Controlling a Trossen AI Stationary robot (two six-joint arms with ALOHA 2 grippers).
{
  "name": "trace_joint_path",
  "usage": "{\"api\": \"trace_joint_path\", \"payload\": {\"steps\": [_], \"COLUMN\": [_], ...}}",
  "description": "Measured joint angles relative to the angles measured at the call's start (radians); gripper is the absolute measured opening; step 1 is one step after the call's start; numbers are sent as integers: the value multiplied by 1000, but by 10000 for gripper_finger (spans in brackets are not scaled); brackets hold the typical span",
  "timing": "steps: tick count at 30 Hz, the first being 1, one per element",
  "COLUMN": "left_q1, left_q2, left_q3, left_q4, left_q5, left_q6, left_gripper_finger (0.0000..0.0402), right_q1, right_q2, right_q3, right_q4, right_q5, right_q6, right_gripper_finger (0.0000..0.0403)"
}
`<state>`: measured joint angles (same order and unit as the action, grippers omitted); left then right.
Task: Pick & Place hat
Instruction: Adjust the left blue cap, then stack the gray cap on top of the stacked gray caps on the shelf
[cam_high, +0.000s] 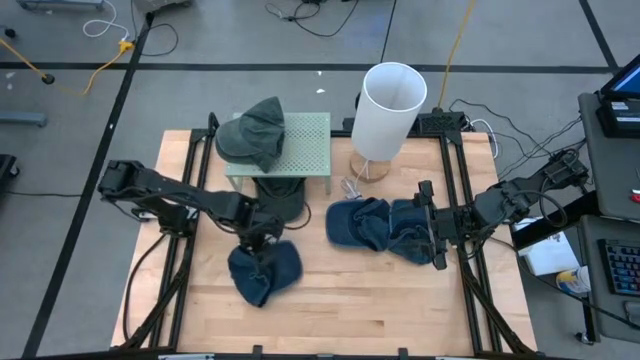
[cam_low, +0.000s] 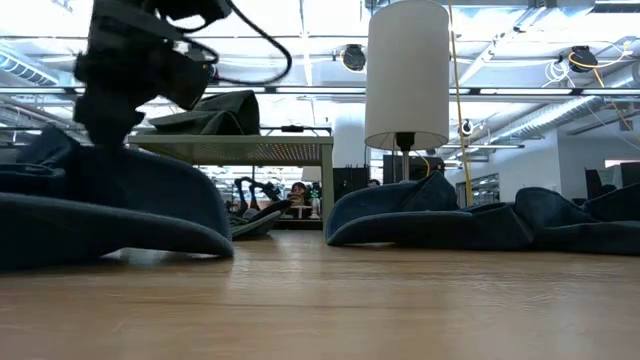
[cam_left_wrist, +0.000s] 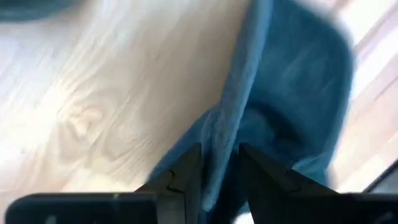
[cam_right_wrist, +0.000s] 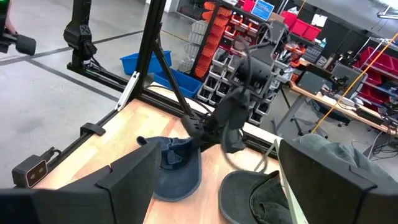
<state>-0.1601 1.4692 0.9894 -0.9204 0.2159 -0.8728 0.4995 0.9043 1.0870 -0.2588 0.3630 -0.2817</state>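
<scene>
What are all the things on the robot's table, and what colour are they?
Blue hats: three; one at the left gripper, two side by side near the right gripper.
Green hat: one, dark green, on top of the rack.
Dark hat: one, under the rack.
Rack: one, pale green, back of the table.
Lamp: one, white shade, wooden base, beside the rack.
Table: one, light wood.
Left gripper: part open over a blue hat's edge.
Right gripper: open, beside the two blue hats.

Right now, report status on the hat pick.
Left gripper part open over blue hat. Right gripper open, idle beside blue hat pile. Nothing in the way.
</scene>
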Motion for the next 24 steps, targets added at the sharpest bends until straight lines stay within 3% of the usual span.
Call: {"api": "trace_joint_path", "payload": {"steps": [5, 14, 24], "left_q1": [-28, -104, -183], "left_q2": [-74, -114, -98], "left_q3": [0, -8, -154], "left_q4": [18, 8, 5], "left_q5": [-210, -532, -823], "left_q6": [-254, -692, -1144], "left_gripper_finger": [146, 257, 325], "right_q1": [0, 0, 0], "right_q2": [0, 0, 0], "right_q3": [0, 0, 0], "right_q4": [0, -1, 0], "right_q5": [1, 1, 1], "right_q6": [28, 28, -4], "right_gripper_finger": [318, 318, 318]}}
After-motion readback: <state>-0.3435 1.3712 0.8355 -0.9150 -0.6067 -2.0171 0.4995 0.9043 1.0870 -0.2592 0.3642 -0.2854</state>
